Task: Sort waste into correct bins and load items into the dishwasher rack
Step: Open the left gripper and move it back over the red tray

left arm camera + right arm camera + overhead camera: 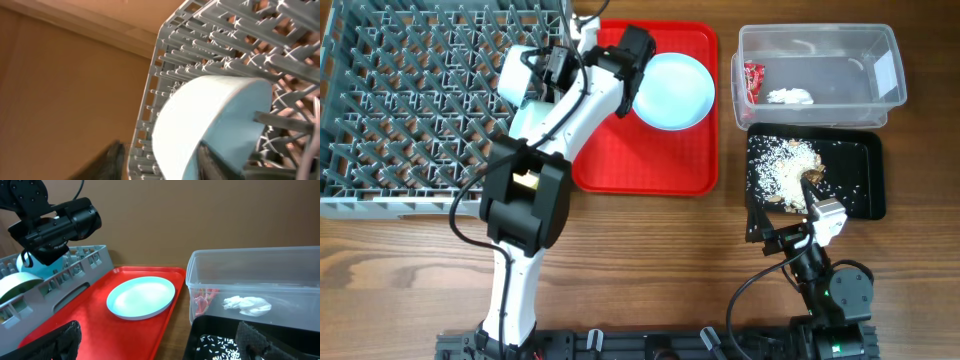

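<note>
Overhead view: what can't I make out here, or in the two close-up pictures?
- Overhead: white left arm largely hides the pale blue round bowl in the grey plastic rack.
- Overhead: small red printed wrapper, lettering too small.
- Left wrist: that bowl fills the lower middle; rack cut off.
- Right wrist: bottom edge cuts the shallow black tray.

Overhead: straight down on the whole surface (pixel 650 260). Left wrist: close against the grey rack (pixel 210 45). Right wrist: low at 5 o'clock, facing 11; shares the pale blue plate (pixel 141 297) with overhead.
</note>
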### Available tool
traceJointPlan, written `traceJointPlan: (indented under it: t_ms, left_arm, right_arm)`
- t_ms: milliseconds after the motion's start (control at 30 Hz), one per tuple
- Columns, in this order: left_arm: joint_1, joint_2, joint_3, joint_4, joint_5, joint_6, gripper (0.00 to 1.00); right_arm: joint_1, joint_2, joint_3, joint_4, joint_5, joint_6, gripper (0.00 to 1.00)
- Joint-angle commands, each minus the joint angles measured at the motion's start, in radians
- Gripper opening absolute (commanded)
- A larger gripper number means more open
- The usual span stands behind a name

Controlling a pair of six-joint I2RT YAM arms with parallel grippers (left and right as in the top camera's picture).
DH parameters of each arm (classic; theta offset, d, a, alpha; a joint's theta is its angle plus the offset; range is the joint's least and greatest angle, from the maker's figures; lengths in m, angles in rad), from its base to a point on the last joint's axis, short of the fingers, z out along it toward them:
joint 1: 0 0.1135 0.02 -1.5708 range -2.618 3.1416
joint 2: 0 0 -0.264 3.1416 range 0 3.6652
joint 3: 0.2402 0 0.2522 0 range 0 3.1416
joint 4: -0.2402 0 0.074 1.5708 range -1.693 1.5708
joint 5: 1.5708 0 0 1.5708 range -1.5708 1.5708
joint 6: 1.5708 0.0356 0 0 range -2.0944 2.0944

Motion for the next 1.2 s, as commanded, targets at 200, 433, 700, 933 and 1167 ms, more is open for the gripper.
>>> traceJointPlan:
  t_ms: [200,433,700,933,1167]
  left_arm:
    - [-0.008,-0.077,-0.005,0.032,-0.002,-0.006,0.98]
    - [-0.008,-0.24,-0.005,0.029,0.186,-0.006,1.0]
    - [-0.004,-0.344,-0.005,-0.069,0.422,-0.015,0.99]
    - [0.013,-0.437,-0.005,-0.169,1.098,-0.212,0.85]
    - [0.003,-0.431,-0.005,-0.139,1.463,-0.251,0.76]
  right_arm:
    - [-0.002,-0.01,-0.003,0.003,0.021,-0.009,1.0]
    - [-0.002,-0.01,-0.003,0.003,0.021,-0.01,1.0]
    - [-0.002,-0.01,-0.003,0.003,0.021,-0.01,1.0]
    - [-0.002,-0.01,-0.003,0.003,0.021,-0.009,1.0]
    - [-0.002,-0.01,-0.003,0.003,0.021,-0.01,1.0]
